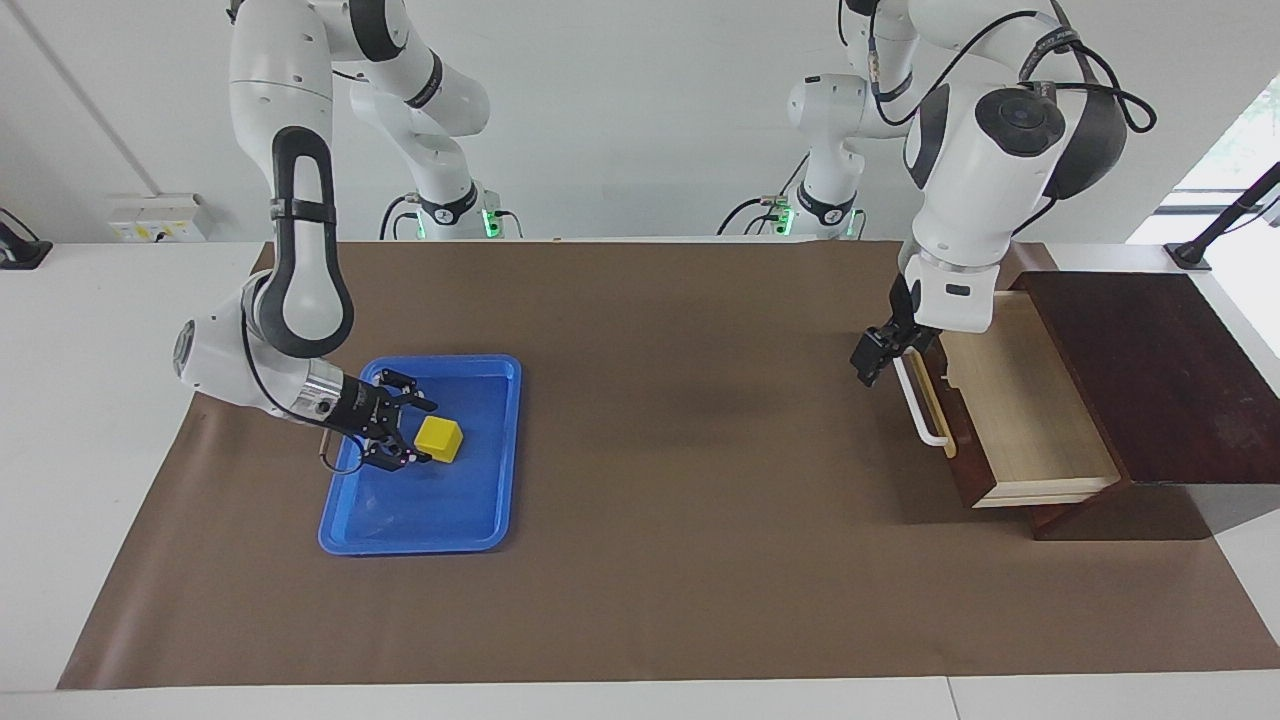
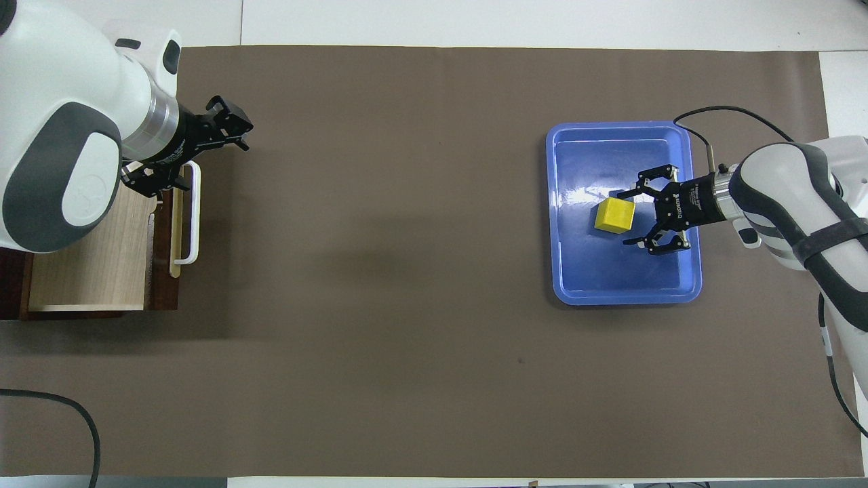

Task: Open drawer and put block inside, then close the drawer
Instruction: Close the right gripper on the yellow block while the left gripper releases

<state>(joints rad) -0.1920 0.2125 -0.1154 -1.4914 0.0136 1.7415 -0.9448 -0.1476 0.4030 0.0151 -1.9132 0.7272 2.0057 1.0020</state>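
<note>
The yellow block (image 1: 438, 438) lies in the blue tray (image 1: 470, 520); it also shows in the overhead view (image 2: 615, 215). My right gripper (image 1: 427, 434) is low in the tray and open, with one finger on each side of the block's edge (image 2: 625, 219). The drawer (image 1: 1020, 420) stands pulled out of the dark wooden box (image 1: 1150, 370), its pale inside showing (image 2: 88, 264). My left gripper (image 1: 870, 365) is open and empty in the air beside the drawer's front, clear of the white handle (image 1: 925, 405).
A brown mat (image 1: 680, 560) covers the table between the tray and the drawer. The left arm's forearm hangs over part of the open drawer in the overhead view (image 2: 61, 156).
</note>
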